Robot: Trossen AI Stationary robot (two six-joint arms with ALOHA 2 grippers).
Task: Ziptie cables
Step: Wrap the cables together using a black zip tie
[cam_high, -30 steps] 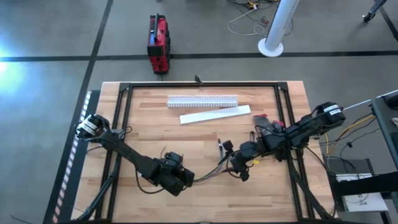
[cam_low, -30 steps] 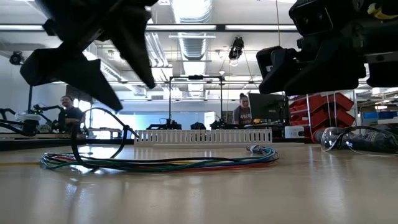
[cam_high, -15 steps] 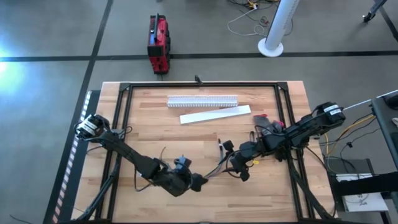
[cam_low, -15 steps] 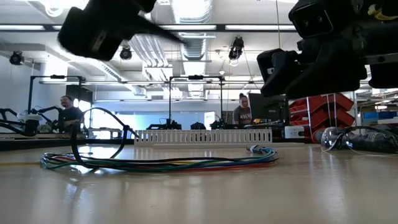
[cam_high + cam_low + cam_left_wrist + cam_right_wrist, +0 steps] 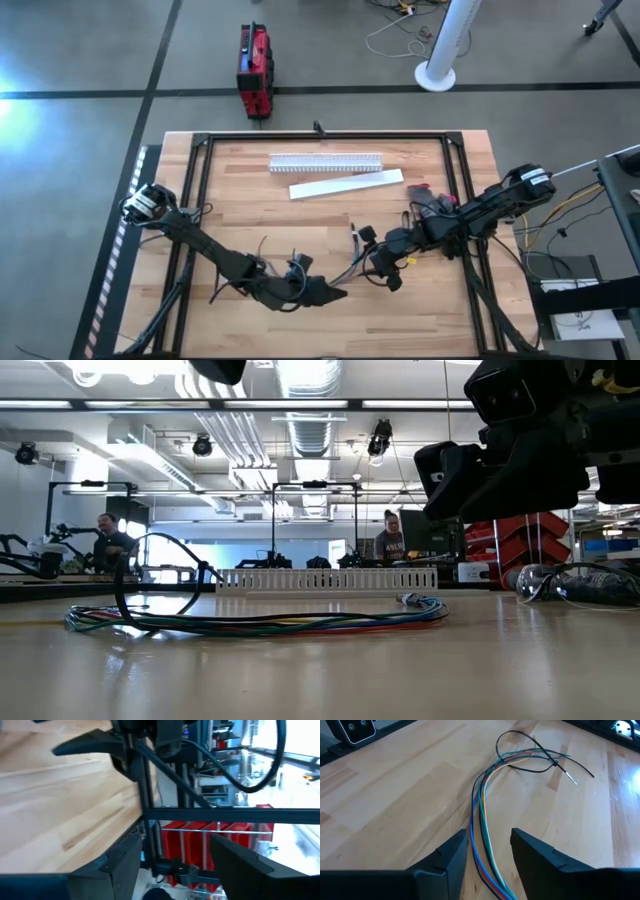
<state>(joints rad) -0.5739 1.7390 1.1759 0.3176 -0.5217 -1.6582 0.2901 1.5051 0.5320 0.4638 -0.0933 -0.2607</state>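
Swinging toward the cables (image 5: pixel 345 276), the left gripper (image 5: pixel 335 294) (fingers (image 5: pixel 120 865) spread, empty) is still turned sideways, while the right gripper (image 5: pixel 388 272), fingers parted, straddles them; approach low, aligned.

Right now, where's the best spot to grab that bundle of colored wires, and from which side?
Take the wire bundle on its straight run, just short of the black zip tie loop. There the strands lie flat and parallel on the table, so come straight down with the fingers across them.
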